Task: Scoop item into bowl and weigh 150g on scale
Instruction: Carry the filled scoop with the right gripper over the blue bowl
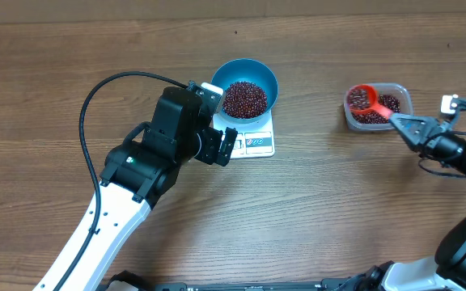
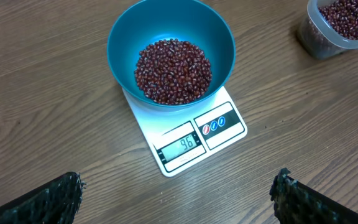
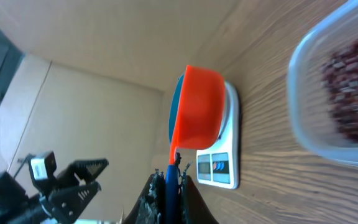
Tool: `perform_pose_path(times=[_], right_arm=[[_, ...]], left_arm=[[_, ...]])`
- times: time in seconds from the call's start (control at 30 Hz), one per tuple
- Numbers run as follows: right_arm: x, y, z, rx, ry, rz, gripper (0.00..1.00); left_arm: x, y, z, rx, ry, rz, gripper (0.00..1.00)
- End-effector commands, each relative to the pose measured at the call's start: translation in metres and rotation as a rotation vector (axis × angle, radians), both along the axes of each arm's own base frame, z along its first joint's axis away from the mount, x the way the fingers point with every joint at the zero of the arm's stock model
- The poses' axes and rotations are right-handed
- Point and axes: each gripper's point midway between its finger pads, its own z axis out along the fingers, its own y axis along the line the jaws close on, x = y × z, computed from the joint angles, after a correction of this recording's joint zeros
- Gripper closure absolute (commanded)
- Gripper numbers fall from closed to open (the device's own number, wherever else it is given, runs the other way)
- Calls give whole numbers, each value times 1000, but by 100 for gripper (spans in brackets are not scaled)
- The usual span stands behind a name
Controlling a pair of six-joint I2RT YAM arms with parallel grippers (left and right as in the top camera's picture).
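Bowl (image 2: 120, 50) sits on the back end of the scale (image 2: 145, 121), so the display (image 2: 180, 146) is uncovered and readable. It shows 96, so you're short of 150. Beans (image 2: 173, 70) lie in a shallow heap on the bowl's floor. The rest are in the tub (image 1: 407, 101), well right of the scale.

Right gripper (image 1: 398, 123) is clenched on the scoop (image 3: 197, 106) handle. In the overhead view the cup is loaded and hangs over the tub's left end, roughly level, so nothing spills. The right wrist view shows the handle pinched between the fingers and the cup's underside toward the camera, with bowl and scale beyond. I can't tell if the cup touches the tub rim.

Left gripper (image 1: 219, 145) is released, jaws wide, holding nothing. It sits high at the scale's display end, with the wrist camera looking straight at bowl and display. My read: it's there as a readout view, off the platform so it doesn't bias the weight. In the wrist view both fingers are apart from the scale.

Step in hand looks like carrying a load to the bowl. When you tip, go slow and meter the last pours, since a full dump near target overshoots. Other risk: beans dropping onto the table on the way across.
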Motion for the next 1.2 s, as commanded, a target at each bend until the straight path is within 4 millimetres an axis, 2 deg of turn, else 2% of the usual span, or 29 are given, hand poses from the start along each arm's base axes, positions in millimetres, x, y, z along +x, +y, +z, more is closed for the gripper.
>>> perform_pose_path(times=[0.0,0.27,0.47,0.8,0.97,1.17], right_arm=[[3,31,4,26,-22,93,96],[8,94,5,2,-44,273,96],[16,125,6,0,-18,339,96],[38,159,5,-46,40,335,96],[49,176,10,-96,-27,332,96],[64,190,-5,-265,-95,274,96]], left_arm=[[1,0,4,-18,-3,9,0],[1,0,4,-18,-3,9,0],[1,0,4,-18,-3,9,0],[1,0,4,-18,-3,9,0],[1,0,4,-18,-3,9,1],[1,0,4,-18,-3,9,1]])
